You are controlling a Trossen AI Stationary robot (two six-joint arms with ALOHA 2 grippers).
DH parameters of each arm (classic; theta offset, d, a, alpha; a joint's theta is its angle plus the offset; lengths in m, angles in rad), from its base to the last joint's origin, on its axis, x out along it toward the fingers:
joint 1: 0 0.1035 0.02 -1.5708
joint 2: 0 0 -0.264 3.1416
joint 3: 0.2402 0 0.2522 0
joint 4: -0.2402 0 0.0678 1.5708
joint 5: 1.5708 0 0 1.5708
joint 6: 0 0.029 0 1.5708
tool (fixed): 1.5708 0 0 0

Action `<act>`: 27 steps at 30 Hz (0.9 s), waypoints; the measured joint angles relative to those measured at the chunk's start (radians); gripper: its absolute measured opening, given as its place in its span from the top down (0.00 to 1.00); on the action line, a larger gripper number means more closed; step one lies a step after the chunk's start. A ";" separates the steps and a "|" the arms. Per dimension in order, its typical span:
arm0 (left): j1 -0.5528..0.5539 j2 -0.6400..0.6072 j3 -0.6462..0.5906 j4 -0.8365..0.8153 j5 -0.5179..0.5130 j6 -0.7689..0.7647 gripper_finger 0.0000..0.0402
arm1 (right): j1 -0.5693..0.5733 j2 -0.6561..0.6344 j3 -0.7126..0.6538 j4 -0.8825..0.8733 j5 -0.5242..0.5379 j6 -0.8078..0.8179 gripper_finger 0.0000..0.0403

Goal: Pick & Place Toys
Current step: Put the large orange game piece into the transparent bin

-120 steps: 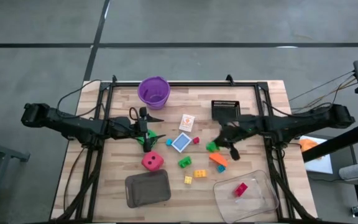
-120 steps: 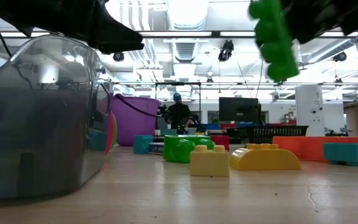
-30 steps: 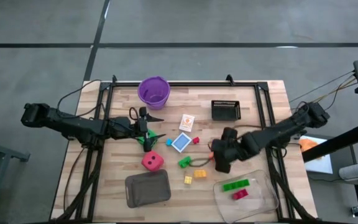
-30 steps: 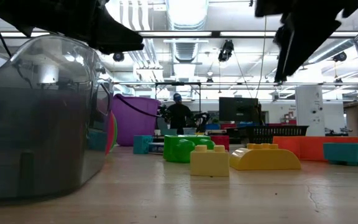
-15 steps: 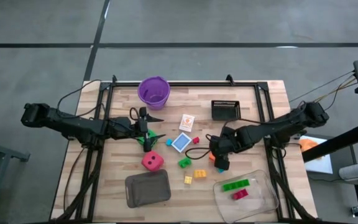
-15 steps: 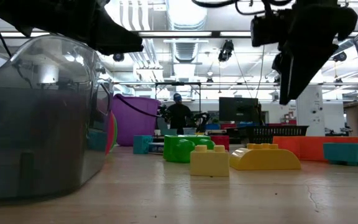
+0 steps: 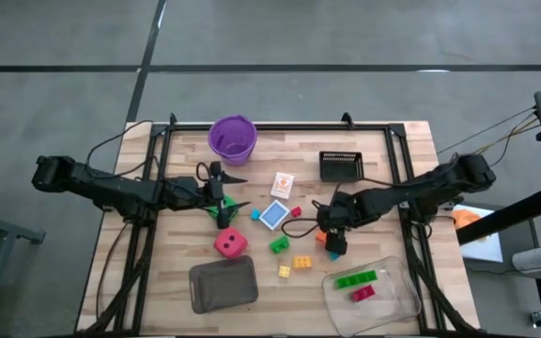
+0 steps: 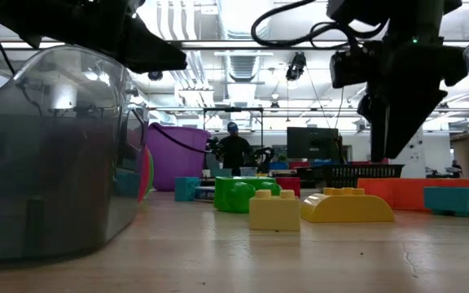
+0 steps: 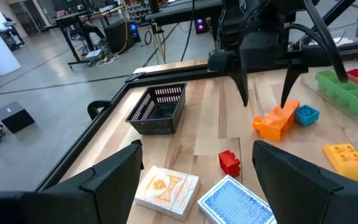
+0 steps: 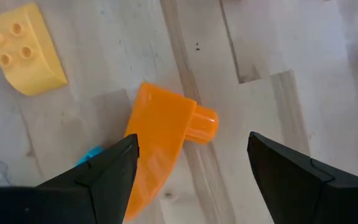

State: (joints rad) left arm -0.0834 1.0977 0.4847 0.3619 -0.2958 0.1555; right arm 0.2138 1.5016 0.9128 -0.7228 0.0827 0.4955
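Toys lie scattered over the wooden table (image 7: 177,272). My right gripper (image 7: 332,240) hangs open, fingers pointing down, just above an orange brick (image 10: 163,140); its fingers stand on either side of the brick without touching it. A small blue brick (image 9: 307,114) lies beside the orange one. My left gripper (image 7: 225,192) waits open over a green die (image 7: 222,215) at centre left. A red die (image 7: 231,244), two picture cards (image 7: 282,184) (image 7: 273,215), a green brick (image 7: 279,245) and yellow bricks (image 7: 302,262) lie between the arms.
A clear tray (image 7: 397,282) at the near right holds a green brick (image 7: 356,279) and a red brick (image 7: 363,294). A grey tray (image 7: 222,284) sits near the front, a purple cup (image 7: 232,138) at the far edge, and a black basket (image 7: 340,165) at the far right.
My right gripper has come down over the orange brick, opening, and its arm has swung a little toward the table's far edge. The green brick that my right gripper held is now in the clear tray; the other toys have kept their places.
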 joint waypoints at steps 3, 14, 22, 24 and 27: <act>0.000 0.000 0.000 -0.002 0.000 0.000 0.25 | -0.002 0.032 0.000 0.017 -0.012 -0.021 0.26; 0.000 0.000 0.000 -0.010 -0.003 -0.003 0.25 | -0.002 0.168 0.043 0.046 -0.059 -0.101 0.26; 0.000 0.000 0.000 -0.010 -0.011 -0.002 0.25 | -0.014 0.190 0.075 0.041 -0.057 -0.166 0.26; 0.000 0.000 0.000 -0.010 -0.011 -0.003 0.25 | -0.020 0.192 0.075 0.042 -0.057 -0.187 0.26; 0.000 0.000 0.000 -0.009 -0.011 -0.003 0.25 | -0.028 0.193 0.075 0.047 -0.078 -0.220 0.26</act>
State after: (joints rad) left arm -0.0830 1.0977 0.4847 0.3527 -0.3065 0.1524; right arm 0.1862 1.6943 0.9874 -0.6755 0.0046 0.2753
